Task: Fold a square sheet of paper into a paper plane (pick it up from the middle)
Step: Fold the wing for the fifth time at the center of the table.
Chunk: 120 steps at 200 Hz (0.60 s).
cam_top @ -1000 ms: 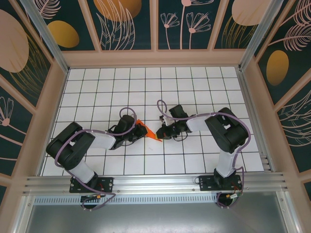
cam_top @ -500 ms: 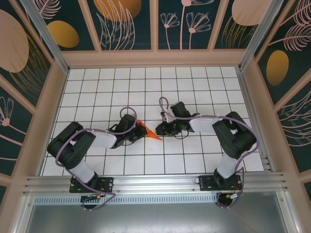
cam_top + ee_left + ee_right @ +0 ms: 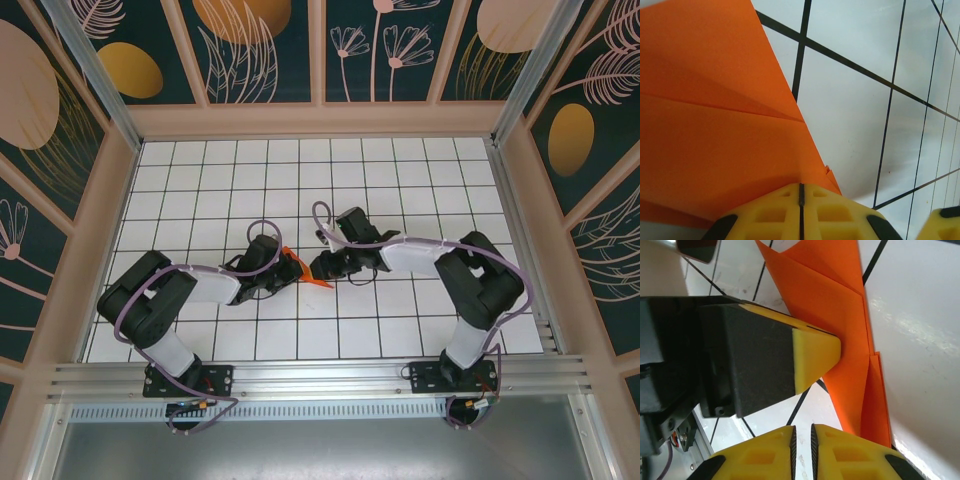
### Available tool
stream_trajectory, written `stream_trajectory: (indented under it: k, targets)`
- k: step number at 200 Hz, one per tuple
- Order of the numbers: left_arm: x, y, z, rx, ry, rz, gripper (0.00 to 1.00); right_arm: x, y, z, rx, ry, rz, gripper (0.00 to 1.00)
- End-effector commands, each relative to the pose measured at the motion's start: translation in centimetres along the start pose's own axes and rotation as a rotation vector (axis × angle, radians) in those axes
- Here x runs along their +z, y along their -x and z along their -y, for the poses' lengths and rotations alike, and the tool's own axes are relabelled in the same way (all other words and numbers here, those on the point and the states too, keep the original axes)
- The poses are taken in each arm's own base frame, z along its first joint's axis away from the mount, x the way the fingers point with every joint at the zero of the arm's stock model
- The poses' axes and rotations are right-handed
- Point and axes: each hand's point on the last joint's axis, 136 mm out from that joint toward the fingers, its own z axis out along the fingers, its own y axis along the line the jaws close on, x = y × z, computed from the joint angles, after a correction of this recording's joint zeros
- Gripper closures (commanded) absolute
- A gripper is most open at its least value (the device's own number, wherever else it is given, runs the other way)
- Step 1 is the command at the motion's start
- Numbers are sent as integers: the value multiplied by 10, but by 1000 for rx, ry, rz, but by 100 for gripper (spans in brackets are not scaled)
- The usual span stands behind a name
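My left gripper (image 3: pixel 801 194) is clamped tight on the folded bright orange paper plane (image 3: pixel 715 130), and its long axis runs from there across toward my right arm. My right gripper (image 3: pixel 802 435) sits close against the paper, jaws almost together. The orange edge passes just beside them, and I cannot tell whether they pinch it.

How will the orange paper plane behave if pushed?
Probably light and floppy: the paper plane is thin, layers splaying at one edge. Creases likely stiffen it lengthwise. Pinched by the left tool, it may pivot, not slide.
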Motion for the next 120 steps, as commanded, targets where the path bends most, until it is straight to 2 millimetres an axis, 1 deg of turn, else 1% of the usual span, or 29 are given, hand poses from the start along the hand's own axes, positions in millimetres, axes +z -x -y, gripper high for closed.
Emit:
stream_trajectory:
  k: [1,24,35,77,99,120]
  targets:
    - [4,-2,-18,-4,75,-4,90,9,-7,8,12,-24,-57,82]
    - [3,-2,-18,-5,80,-2,91,14,-12,19,34,-56,-79,83]
    - [3,-2,-19,-6,85,0,91,16,-17,23,45,-67,-94,84]
    - [1,-1,-26,-15,123,5,92,13,-35,43,76,-137,-131,86]
    - [2,-1,-28,-15,137,3,92,12,-40,48,90,-153,-144,86]
    - [2,-1,-30,-18,149,3,93,10,-42,47,86,-151,-148,87]
